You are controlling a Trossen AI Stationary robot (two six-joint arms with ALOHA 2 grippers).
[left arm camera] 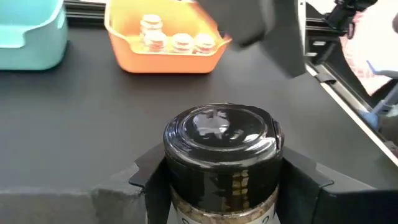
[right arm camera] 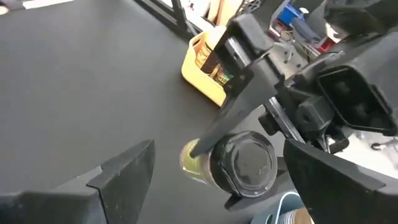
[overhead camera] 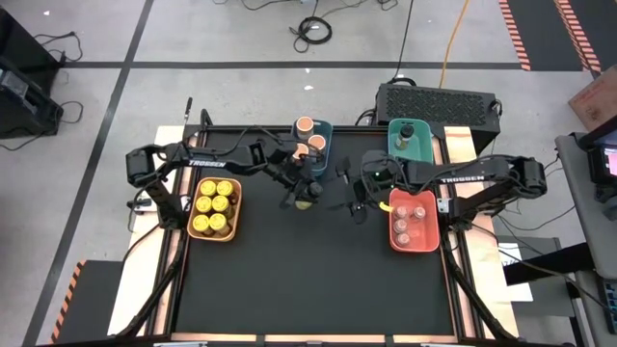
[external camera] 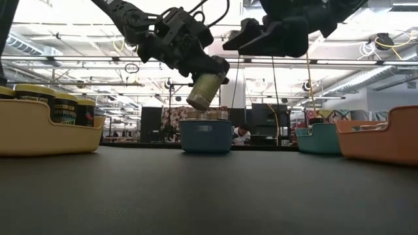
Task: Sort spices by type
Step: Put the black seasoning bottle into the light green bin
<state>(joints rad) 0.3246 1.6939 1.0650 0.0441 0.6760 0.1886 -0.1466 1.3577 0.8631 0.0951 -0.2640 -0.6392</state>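
L gripper [external camera: 204,77] clamped on a dark-lidded jar [external camera: 205,91], held tilted in the air above the mat, near the blue bin [overhead camera: 321,145]. R gripper [overhead camera: 353,196] hangs just beside it, fingers apart, holding nothing.

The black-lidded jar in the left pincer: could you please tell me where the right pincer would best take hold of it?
Probably the lower end of the body. The left pincer holds the jar tilted above the table, clamped around its lid end, so only the body's lower end is free. The open right pincer could come from that end, fingers either side of the round body.
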